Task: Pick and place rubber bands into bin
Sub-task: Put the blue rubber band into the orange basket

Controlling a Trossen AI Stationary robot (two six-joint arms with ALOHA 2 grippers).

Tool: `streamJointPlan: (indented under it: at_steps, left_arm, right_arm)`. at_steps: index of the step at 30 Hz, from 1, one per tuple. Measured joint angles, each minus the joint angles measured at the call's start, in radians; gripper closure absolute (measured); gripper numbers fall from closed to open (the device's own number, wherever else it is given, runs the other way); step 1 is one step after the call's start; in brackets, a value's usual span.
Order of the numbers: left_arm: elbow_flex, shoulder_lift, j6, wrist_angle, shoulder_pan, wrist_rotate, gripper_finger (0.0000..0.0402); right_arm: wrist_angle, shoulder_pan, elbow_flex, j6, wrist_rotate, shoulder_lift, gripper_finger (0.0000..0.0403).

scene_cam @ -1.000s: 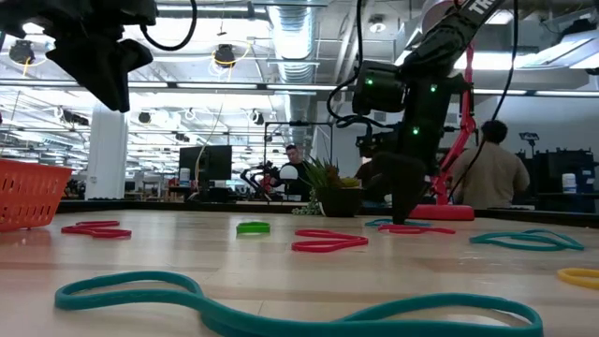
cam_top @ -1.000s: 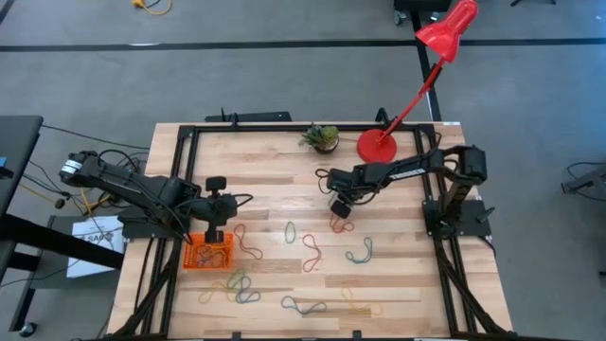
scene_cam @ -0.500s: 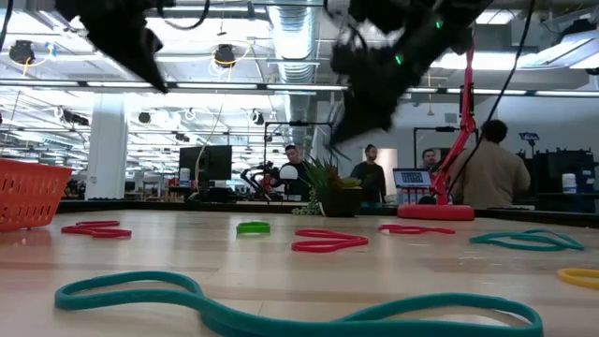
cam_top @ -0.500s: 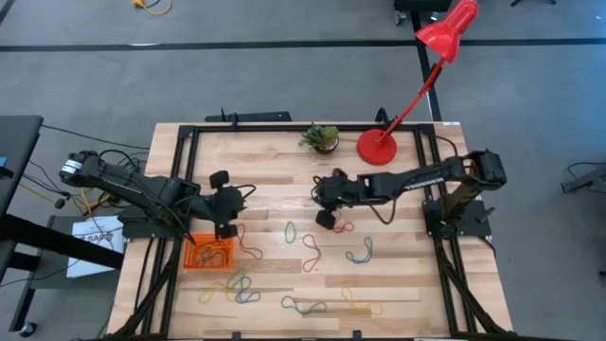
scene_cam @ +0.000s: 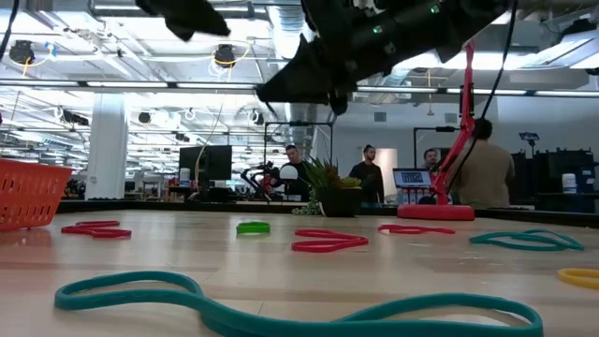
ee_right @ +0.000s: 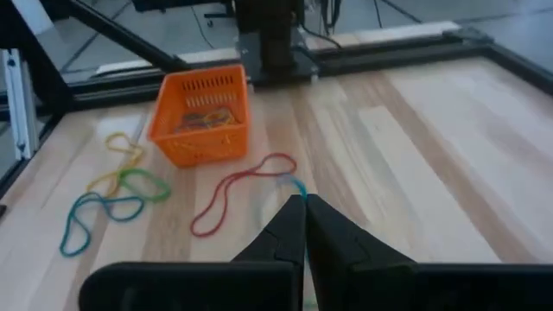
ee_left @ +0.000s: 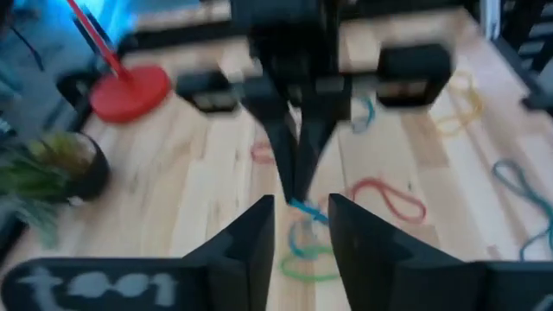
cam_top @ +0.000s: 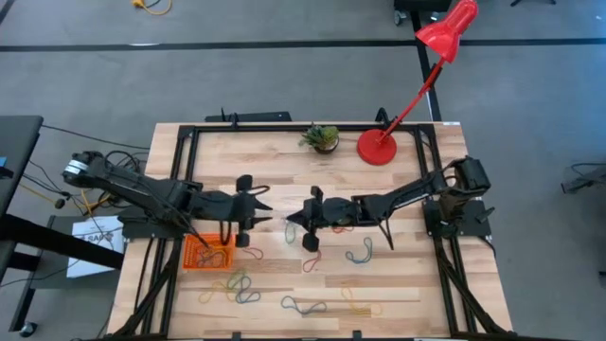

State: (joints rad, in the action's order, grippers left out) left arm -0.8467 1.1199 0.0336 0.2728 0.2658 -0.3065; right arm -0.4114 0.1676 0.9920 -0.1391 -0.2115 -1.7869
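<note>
My right gripper, pinched shut on a thin blue rubber band over mid-table, faces the left gripper, whose fingers stand apart. So I judge I should feed the loop squarely between them before letting go. The orange bin sits by the left arm on the wooden table, loose bands lie scattered about, and people stand in the room beyond.

left wrist view blurred; the bin cut off in low view.

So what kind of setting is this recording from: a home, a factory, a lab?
Most likely an open-plan robotics lab or workshop. The low view shows exposed ceiling ducts and people standing at workstations beyond the wooden table, which sits in a black metal frame on a grey floor.
</note>
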Motion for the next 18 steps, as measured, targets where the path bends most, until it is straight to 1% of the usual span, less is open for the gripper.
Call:
streamJointPlan:
  at_steps: [2,6,11,15,18]
  left_arm:
    - [0.001,0.052,0.009,-0.004,-0.004,0.021,0.028]
    - [0.001,0.157,0.036,-0.056,-0.021,0.014,0.0251]
    - [-0.013,0.264,0.045,-0.115,-0.057,0.013,0.0229]
    - [-0.028,0.315,0.04,-0.11,-0.082,0.006,0.023]
    - [-0.034,0.324,0.04,-0.102,-0.092,0.004,0.0252]
  right_arm:
    - [-0.024,-0.002,0.002,0.015,0.0,-0.001,0.0402]
    - [-0.02,-0.008,0.002,0.016,0.0,-0.002,0.0402]
    - [-0.024,-0.004,0.002,0.018,0.0,-0.002,0.0402]
    - [-0.015,-0.004,0.002,0.018,0.0,-0.002,0.0401]
    - [-0.007,-0.005,0.002,0.018,0.0,-0.002,0.0402]
